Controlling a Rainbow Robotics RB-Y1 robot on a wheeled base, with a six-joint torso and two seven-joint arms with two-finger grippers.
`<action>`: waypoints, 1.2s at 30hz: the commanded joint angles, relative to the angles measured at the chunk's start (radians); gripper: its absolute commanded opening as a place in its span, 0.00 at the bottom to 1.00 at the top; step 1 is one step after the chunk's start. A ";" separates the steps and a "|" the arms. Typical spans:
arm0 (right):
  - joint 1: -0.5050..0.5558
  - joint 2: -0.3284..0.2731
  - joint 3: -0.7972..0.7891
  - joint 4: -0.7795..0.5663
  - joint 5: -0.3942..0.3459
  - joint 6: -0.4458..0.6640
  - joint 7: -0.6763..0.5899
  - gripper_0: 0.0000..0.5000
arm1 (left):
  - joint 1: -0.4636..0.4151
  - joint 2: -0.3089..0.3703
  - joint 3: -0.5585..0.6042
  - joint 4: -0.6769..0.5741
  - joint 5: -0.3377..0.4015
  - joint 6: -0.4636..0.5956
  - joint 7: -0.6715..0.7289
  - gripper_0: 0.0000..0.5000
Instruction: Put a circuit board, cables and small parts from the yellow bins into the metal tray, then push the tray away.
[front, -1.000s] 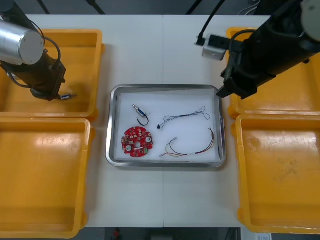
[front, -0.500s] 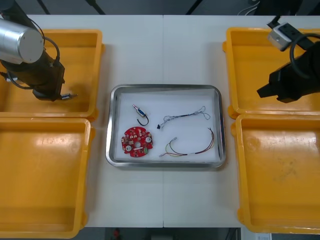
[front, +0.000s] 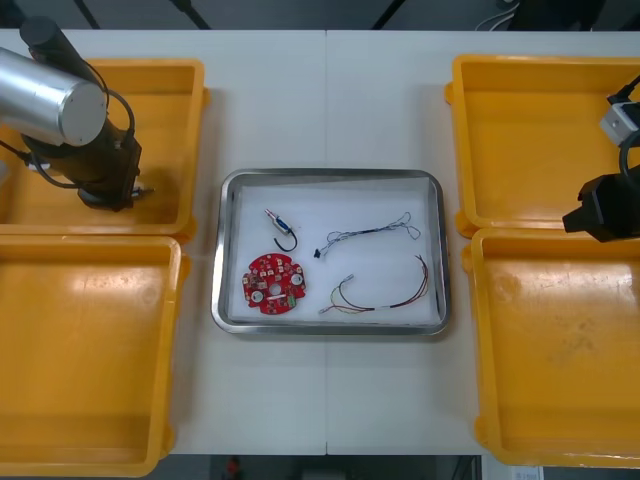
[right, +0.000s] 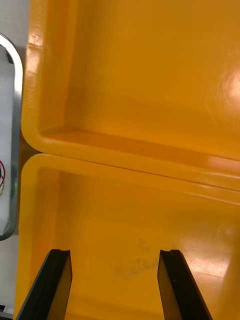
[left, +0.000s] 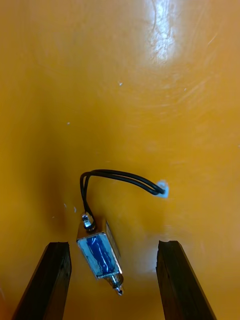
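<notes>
Left end effector (left: 112, 245) open over small metal part (left: 100, 256) — long axis along fingers (left: 52, 280), right end effector (right: 115, 252) open

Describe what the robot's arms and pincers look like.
The left arm has a shiny silver cylinder, then a black wrist with thin black cables looping beside it. The right arm is black and carries a small white box. The left pincer and right pincer each have two flat black fingers with slanted tips.
</notes>
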 joint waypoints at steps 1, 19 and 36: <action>0.056 -0.048 -0.028 -0.030 0.037 0.004 -0.078 1.00 | -0.048 0.025 -0.037 0.023 0.010 -0.039 0.104 1.00; 0.168 -0.068 -0.045 -0.030 0.058 -0.049 -0.085 1.00 | -0.048 0.016 -0.058 0.043 0.016 -0.082 0.109 0.00; 0.185 -0.074 -0.050 -0.030 0.058 -0.051 -0.076 1.00 | -0.050 0.082 0.017 -0.001 0.024 0.009 -0.161 0.00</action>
